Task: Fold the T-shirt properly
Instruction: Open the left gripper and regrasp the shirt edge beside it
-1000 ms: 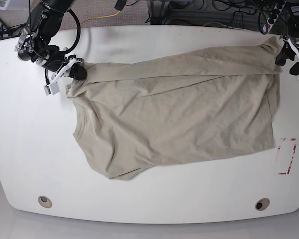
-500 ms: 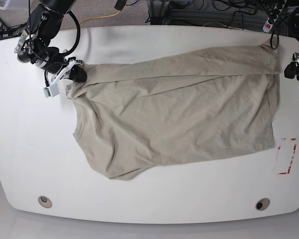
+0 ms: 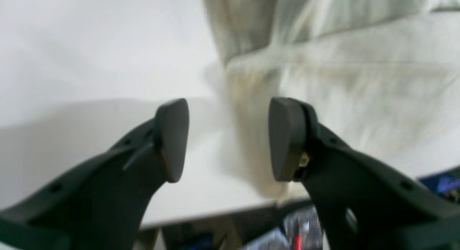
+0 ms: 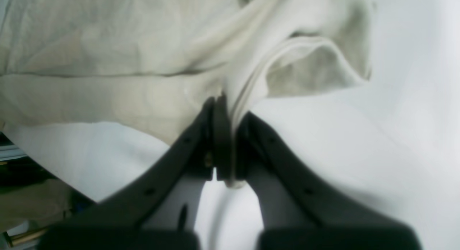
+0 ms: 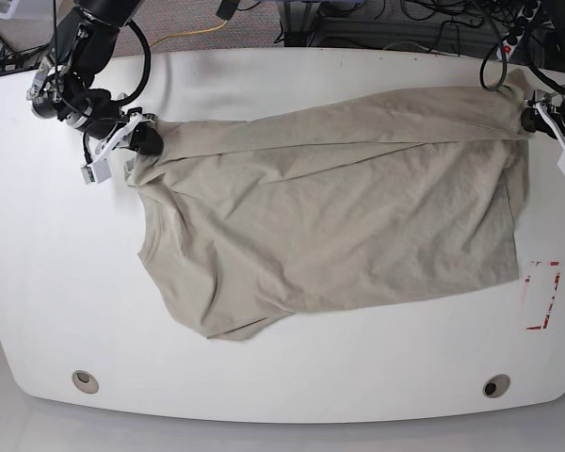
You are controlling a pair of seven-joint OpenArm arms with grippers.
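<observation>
Beige T-shirt (image 5: 339, 217) spread wrinkled across the white desk (image 5: 292, 386), its upper right corner near the desk's right edge. Right gripper (image 4: 224, 135), upper left in base view, jaws clamped on a bunched shirt hem. Left gripper (image 3: 228, 138), upper right, jaws apart, empty, just beside the shirt's corner.
</observation>
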